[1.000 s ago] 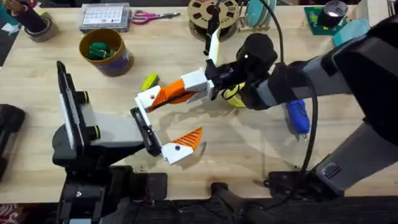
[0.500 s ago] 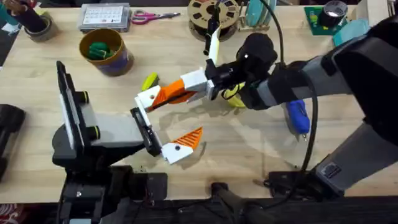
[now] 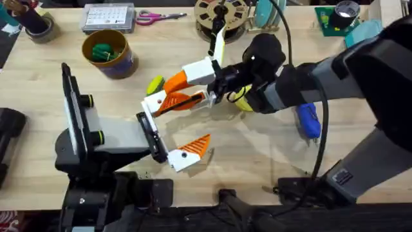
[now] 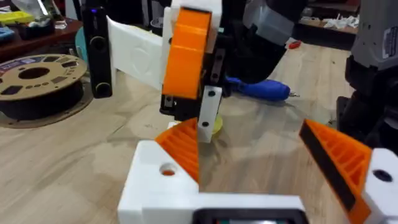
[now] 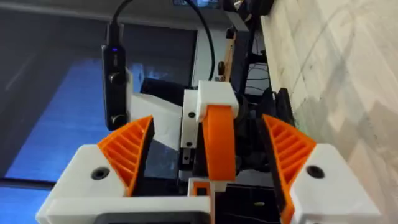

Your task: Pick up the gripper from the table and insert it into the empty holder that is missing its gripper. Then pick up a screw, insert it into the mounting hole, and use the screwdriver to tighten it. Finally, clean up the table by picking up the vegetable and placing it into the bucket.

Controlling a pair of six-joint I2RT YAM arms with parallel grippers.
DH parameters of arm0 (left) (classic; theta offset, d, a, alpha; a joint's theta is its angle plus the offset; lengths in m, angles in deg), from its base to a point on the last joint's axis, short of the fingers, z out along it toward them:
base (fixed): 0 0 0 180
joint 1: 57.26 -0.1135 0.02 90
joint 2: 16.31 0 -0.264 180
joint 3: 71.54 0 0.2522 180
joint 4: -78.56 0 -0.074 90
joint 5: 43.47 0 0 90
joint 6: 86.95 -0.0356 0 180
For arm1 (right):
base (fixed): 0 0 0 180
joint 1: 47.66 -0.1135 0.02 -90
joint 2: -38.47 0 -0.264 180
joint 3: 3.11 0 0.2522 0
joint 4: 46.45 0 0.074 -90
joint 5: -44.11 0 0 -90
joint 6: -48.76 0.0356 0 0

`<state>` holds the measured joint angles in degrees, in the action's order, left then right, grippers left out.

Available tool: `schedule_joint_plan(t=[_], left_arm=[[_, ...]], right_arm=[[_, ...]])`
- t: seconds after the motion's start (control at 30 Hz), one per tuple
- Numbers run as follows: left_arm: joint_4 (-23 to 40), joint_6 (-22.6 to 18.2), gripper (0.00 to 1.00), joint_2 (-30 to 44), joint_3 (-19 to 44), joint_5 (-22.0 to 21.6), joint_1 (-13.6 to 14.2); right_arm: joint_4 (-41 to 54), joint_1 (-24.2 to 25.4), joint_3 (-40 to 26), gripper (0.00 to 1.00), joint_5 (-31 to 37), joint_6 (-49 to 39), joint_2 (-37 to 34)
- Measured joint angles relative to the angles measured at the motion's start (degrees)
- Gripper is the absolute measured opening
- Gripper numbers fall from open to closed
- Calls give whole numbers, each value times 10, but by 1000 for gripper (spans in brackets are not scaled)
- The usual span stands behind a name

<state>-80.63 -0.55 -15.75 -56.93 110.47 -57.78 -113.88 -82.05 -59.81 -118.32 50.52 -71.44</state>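
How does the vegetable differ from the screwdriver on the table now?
The vegetable is yellow-green, the screwdriver blue. The vegetable is short and oblong, the screwdriver longer and slim. The vegetable lies near the bucket, the screwdriver partly under the right arm. Both rest on the table.

the surface is a light wooden tabletop (image 3: 257, 151) with visible plank grain, evenly lit, with soft shadows on the boards. along its far edge lie clutter: a filament spool (image 3: 221, 16), pink-handled scissors (image 3: 152, 17), a clear compartment box (image 3: 108, 17) and a roll of tape (image 3: 346, 10). in the right wrist view a dark blue panel (image 5: 56, 106) stands behind, crossed by black cables (image 5: 208, 37).
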Motion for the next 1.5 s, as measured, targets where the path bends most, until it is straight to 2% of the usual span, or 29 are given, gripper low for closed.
schedule_joint_plan(t=[0.3,0.57,0.67,0.77,0.93,1.07,1.27,1.3,1.5], left_arm=[[0,0,986,0,0,3,0],[0,0,985,0,0,5,0],[1,0,986,0,0,6,0],[1,0,986,0,0,6,0],[0,0,985,0,0,6,0],[1,0,986,0,0,6,0],[1,0,986,0,0,6,0],[1,0,986,0,0,6,0],[1,0,986,0,0,6,0]], right_arm=[[6,17,0,996,-9,0,0],[28,103,0,996,-40,-9,10],[137,142,0,996,-42,-52,51],[295,176,-2,996,-44,-132,110],[568,211,-9,996,-42,-324,210],[750,234,-30,996,-7,-469,283],[1027,266,-76,996,118,-655,368],[1172,285,-99,997,218,-751,408],[1323,293,-132,997,379,-844,470]])
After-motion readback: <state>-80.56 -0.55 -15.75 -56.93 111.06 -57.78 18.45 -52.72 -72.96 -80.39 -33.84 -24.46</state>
